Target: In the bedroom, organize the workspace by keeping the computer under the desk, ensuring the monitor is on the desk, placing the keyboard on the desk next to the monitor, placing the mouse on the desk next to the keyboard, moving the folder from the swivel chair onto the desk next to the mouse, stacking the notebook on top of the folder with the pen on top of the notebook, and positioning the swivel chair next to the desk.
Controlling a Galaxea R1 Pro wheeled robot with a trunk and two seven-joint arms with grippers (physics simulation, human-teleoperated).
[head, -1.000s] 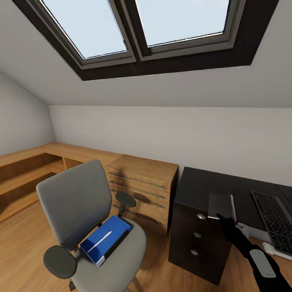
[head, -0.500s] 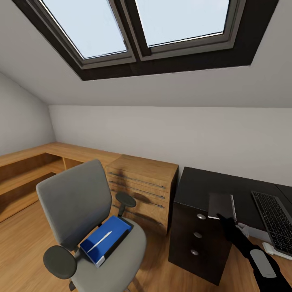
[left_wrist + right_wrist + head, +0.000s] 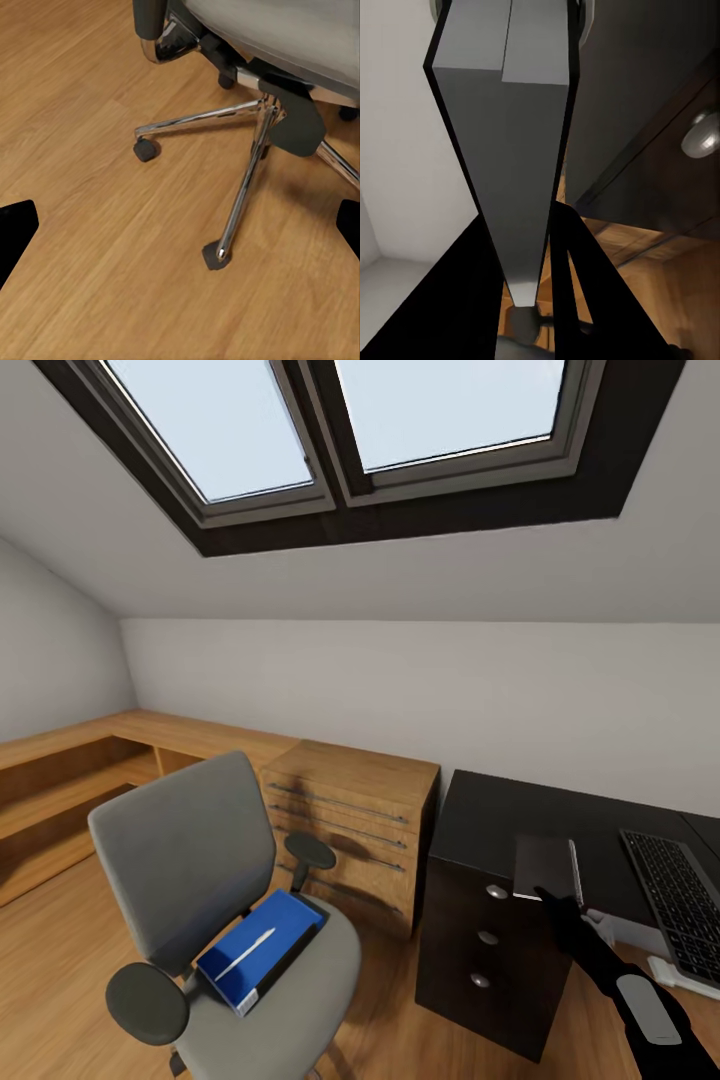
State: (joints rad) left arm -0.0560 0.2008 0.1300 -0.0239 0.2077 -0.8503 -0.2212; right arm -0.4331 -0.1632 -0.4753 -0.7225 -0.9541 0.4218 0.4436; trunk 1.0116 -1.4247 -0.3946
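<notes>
Overhead, two skylight panes (image 3: 330, 430) sit in a dark frame set into the sloped white ceiling. Below them stands one swivel chair (image 3: 200, 880), padded in matte grey cloth, with two round black armrest pads and chrome legs ending in black castors; in the left wrist view its base (image 3: 255, 150) spreads over smooth wood-plank floor (image 3: 90, 150). On the seat lies one folder (image 3: 262, 950), thin, flat and bright blue with white page edges, and a single slim pale pen (image 3: 248, 952) rests across its cover.

Beside the chair is a low light-wood cabinet (image 3: 350, 830) with long thin metal handles, a narrow gap away from the glossy black desk surface (image 3: 500, 820). Three round silver knobs run down the black drawer front (image 3: 485, 938). One flat black keyboard (image 3: 680, 900) with dark grey keys lies on the surface at the far right.

The right tool (image 3: 560, 905), black with a grey panel on its wrist, is clamped on a thin grey, dark-edged notebook (image 3: 545, 865), holding it roughly level over the front edge of the surface; in the right wrist view the flat slab (image 3: 510, 150) runs between the two dark fingers. The left tool (image 3: 180, 232) has its black fingertips (image 3: 15, 232) spread wide apart over bare floor.
</notes>
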